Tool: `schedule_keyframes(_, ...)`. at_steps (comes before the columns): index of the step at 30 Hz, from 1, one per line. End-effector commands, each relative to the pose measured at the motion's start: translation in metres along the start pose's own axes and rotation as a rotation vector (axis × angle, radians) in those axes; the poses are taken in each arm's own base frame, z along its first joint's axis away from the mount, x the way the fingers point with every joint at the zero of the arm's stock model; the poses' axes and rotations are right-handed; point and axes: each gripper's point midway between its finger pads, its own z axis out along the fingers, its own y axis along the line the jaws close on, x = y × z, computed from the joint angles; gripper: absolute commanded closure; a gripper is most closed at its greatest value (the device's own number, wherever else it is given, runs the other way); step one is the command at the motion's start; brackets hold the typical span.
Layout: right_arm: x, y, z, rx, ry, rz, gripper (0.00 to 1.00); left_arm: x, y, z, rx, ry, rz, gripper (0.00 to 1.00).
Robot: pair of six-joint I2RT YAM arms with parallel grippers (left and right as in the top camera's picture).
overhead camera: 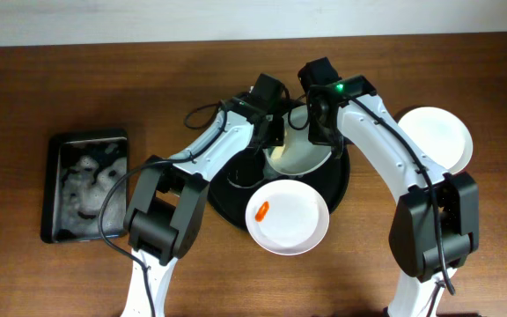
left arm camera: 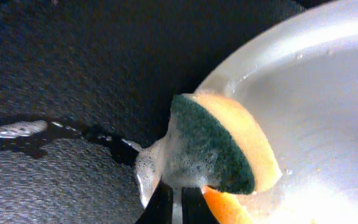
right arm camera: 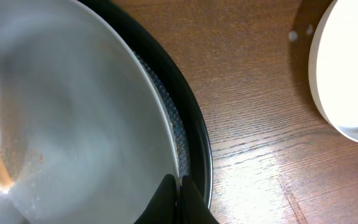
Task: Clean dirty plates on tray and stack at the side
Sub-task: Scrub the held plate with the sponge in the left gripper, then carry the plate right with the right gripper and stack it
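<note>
Soapy sponge (left arm camera: 219, 149), gripped by left end effector (left arm camera: 178, 206), scrubs plate (left arm camera: 316, 93) pinched at its rim by right end effector (right arm camera: 180, 196); next, likely stacking at frame right

Brown wood-grain table (overhead camera: 60, 79), dark and glossy, with a pale strip along the 12 o'clock edge. At the centre, large round black tray (overhead camera: 340, 179) flat on the wood. At 9 o'clock, well apart from it, smaller rectangular black tray (overhead camera: 49, 185), long side running 12 to 6. At 3 o'clock, single white plate (overhead camera: 443, 136) directly on the wood, near the round tray's rim, bare grain between.
</note>
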Motion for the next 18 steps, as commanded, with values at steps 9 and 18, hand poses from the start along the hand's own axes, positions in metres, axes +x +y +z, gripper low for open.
schedule_keyframes(9,-0.027,-0.049,-0.049,0.184,-0.172,-0.059,0.96,-0.018,0.081,-0.028,-0.173,0.000,-0.081,1.00)
schedule_keyframes(18,-0.035,-0.045,-0.140,0.405,-0.391,-0.401,0.95,-0.021,0.075,-0.027,-0.140,-0.007,-0.072,1.00)
